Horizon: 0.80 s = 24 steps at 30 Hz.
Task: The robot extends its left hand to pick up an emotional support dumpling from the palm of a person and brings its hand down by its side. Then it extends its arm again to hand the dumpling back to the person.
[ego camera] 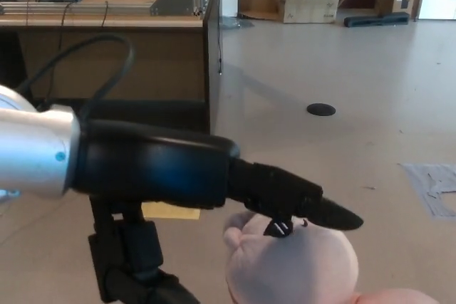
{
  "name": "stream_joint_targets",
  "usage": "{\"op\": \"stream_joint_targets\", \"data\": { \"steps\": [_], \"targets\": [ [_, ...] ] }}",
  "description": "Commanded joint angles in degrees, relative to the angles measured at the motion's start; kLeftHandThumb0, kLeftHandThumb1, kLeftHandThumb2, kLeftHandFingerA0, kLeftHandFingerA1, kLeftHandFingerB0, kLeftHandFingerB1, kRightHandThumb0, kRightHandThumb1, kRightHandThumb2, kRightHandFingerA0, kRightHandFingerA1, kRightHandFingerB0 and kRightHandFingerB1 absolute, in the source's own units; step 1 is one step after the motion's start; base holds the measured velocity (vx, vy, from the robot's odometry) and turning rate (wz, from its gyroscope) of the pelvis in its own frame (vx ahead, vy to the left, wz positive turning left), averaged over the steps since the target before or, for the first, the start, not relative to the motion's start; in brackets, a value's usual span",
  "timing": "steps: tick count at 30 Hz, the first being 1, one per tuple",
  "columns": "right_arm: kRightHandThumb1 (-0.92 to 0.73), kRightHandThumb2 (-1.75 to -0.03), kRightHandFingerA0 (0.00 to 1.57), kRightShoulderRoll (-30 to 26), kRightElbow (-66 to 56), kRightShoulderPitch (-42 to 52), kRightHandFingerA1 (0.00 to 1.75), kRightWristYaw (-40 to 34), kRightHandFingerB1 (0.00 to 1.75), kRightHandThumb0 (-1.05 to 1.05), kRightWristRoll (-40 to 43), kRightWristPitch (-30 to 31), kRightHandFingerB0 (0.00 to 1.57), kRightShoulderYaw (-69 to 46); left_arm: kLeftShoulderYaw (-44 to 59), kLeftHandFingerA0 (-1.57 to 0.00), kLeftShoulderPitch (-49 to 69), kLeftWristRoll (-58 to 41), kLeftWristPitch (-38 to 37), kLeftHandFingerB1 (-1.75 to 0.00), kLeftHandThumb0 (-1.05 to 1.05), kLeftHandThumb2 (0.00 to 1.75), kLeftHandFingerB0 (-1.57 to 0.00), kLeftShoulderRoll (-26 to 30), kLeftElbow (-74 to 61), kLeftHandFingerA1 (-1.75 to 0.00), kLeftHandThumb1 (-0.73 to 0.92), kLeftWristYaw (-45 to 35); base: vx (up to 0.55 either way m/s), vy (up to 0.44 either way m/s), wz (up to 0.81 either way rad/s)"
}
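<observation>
The emotional support dumpling is a pale pink plush with a small black face, at the bottom centre of the head view. It rests on a person's palm, of which only a pink sliver shows at the bottom right. My left hand reaches in from the left, open. Its two fingers lie just over the dumpling's top and hide part of the face. The thumb hangs apart, low and to the dumpling's left. The right hand does not show.
A wooden desk with cables and a metal frame stands at the back left. A yellow sheet lies on the floor behind my arm. Farther off are a black floor disc, a cardboard box and a grey patch.
</observation>
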Motion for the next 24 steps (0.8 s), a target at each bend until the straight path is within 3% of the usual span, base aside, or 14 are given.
{"op": "stream_joint_targets", "data": {
  "steps": [1, 10, 24],
  "targets": [
    [-0.77, -0.64, 0.46, -0.47, -0.34, -0.55, 0.39, -0.23, 0.33, -0.77, -0.07, 0.52, 0.37, 0.26, -2.34, 0.0, -0.48, 5.32, 0.2, -0.03, -0.9, 0.95, 0.0, -1.49, 0.27, 0.0, 0.48, 0.25, 0.0, 0.0, 0.0],
    [-0.77, -0.64, 0.48, -0.38, -0.04, -1.16, 0.39, 0.99, 0.33, -0.8, 0.83, 0.33, 0.37, -0.12, -7.19, 0.0, -1.0, 14.39, -2.1, -0.02, -0.9, 0.96, 0.0, -6.8, 1.57, 0.0, 0.46, 3.62, 0.0, 0.0, 0.0],
    [-0.76, -0.64, 0.48, -0.11, -0.41, -1.95, 0.4, 1.8, 0.33, -0.78, 1.16, 0.27, 0.36, -0.36, -11.38, 0.0, 4.4, 31.84, -13.87, -0.07, -0.88, 0.93, -0.02, -12.92, 2.61, 0.0, 0.48, 13.03, 0.0, 0.0, 0.0]
  ]
}}
